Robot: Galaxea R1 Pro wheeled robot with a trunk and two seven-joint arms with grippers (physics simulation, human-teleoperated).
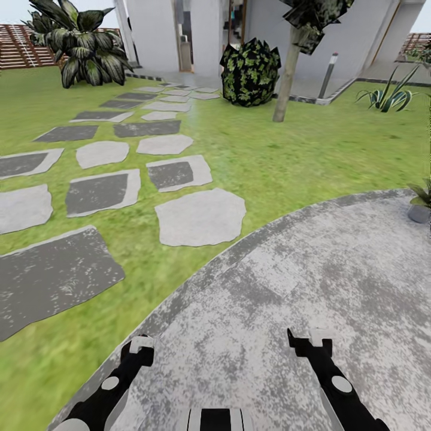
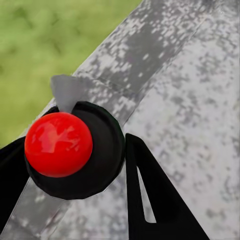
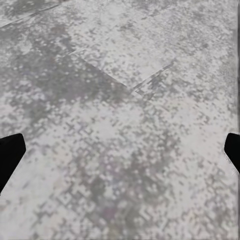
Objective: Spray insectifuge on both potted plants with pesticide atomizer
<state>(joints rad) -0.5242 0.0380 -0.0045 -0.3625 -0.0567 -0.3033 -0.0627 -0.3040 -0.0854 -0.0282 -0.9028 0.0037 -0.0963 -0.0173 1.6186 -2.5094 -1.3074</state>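
Even, bright daylight fills the head view, with no clear source and no cast shadows under the tree (image 1: 291, 66) or the shrub (image 1: 250, 72). The lawn (image 1: 311, 149) is smeared, most toward the lower left of the frame, and the stepping stones (image 1: 201, 217) have soft edges. The patio (image 1: 311, 281) shows blocky, pixelated mottling in both wrist views. In the left wrist view a red ball (image 2: 58, 144) carries faint pale glare, and the grass at the upper left is out of focus.
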